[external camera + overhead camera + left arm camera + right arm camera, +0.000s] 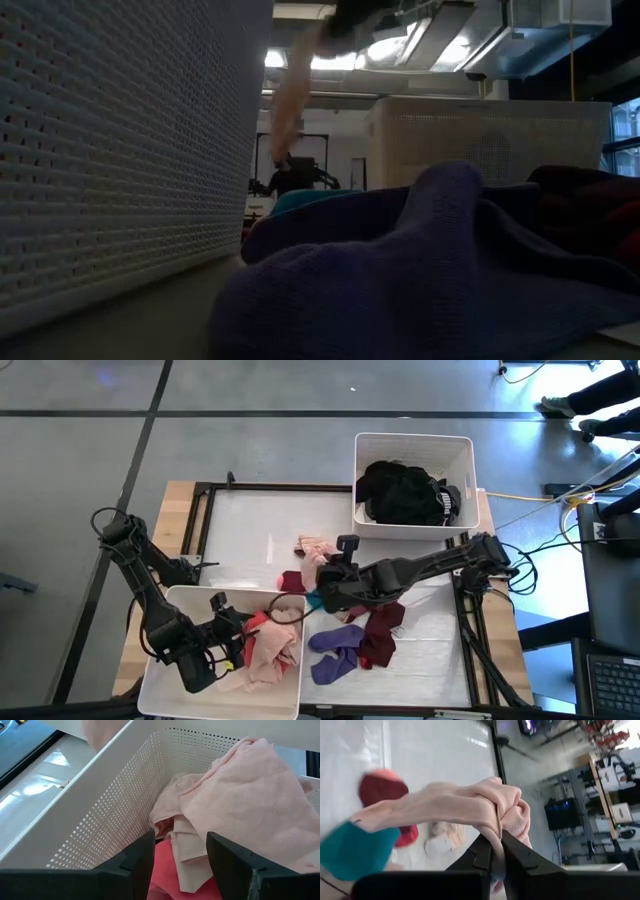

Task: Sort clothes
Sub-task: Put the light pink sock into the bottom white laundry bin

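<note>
My right gripper [325, 588] is over the middle of the table, shut on a pale pink garment [470, 805]. That garment hangs down in the low view [290, 100]. On the table below lie a red garment [292, 581], a teal one [316, 601], another pale pink one [316, 547], purple ones [338, 650] and a maroon one [380, 635]. My left gripper [232, 640] is open inside the near white bin [160, 690]. Its fingers stand on either side of the pale pink and coral clothes [240, 795] lying there. I cannot tell whether they touch. My right gripper pinches a bunched fold of the pale pink garment [502, 812] between its two fingers [485, 852]. The fingers come from the table's right side. The garment is lifted, and the rest of it trails away from the fingers, slack.
A second white bin [470, 460] at the far right holds black clothes [405, 493]. The near bin's perforated wall [120, 150] fills the low view's left, with a purple garment [420, 270] close in front. Cables run off the table's right side.
</note>
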You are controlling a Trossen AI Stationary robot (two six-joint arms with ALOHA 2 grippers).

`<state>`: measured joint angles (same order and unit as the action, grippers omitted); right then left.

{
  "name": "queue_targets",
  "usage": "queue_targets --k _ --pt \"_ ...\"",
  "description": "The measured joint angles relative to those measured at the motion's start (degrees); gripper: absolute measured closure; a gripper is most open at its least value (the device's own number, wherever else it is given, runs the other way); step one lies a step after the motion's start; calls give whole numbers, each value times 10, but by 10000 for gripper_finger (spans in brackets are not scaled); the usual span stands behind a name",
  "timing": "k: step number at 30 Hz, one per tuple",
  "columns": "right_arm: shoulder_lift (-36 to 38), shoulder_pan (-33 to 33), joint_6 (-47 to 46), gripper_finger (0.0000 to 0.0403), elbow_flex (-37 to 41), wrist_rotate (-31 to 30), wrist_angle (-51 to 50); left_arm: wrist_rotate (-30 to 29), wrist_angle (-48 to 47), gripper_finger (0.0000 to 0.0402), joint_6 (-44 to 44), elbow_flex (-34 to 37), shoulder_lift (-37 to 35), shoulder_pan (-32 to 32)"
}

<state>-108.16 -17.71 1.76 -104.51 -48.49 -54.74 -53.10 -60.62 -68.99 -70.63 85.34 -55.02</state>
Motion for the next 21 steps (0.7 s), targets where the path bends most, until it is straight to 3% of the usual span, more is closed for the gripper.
queue_targets --k 7,12,16,21 --pt "0 -36 51 376 -92 0 22 0 0 233 0 0 0 0" --pt "1 -63 111 374 -137 18 95 0 0 233 0 0 0 0" --pt "1 -72 138 373 -145 85 178 0 0 233 0 0 0 0" --pt "-3 -70 136 373 -145 229 236 0 0 233 0 0 0 0"
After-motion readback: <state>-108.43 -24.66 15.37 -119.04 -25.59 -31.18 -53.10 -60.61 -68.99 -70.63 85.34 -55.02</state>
